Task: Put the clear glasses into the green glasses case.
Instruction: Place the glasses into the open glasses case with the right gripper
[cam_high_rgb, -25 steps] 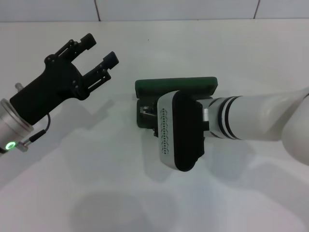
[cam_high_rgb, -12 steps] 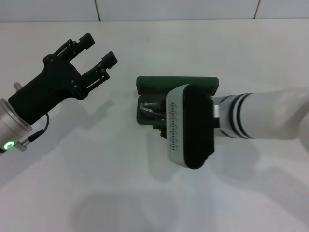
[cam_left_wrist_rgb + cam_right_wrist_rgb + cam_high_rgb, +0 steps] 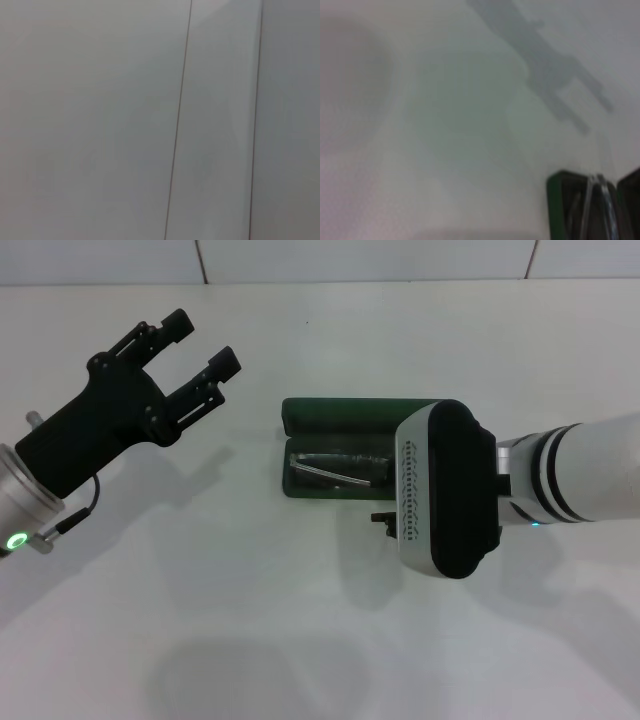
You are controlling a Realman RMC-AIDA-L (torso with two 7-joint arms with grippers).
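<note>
While the left gripper (image 3: 198, 351) hung with fingers apart, the right gripper (image 3: 385, 520), its fingers mostly hidden, sat beside the open green glasses case (image 3: 330, 418); the clear glasses (image 3: 335, 468) lay inside. No lettering was readable.

White table (image 3: 300, 640) filled nearly the whole head view; matte, plain surface. Soft grey shadows lay on it, one broad blurred patch near the front edge of view. Light was even and diffuse. Behind the table's far edge ran a wall (image 3: 370, 258) of pale tiles with thin dark joints. Left wrist view showed only pale grey panels (image 3: 90, 120) split by two thin dark seams (image 3: 178, 120).
</note>
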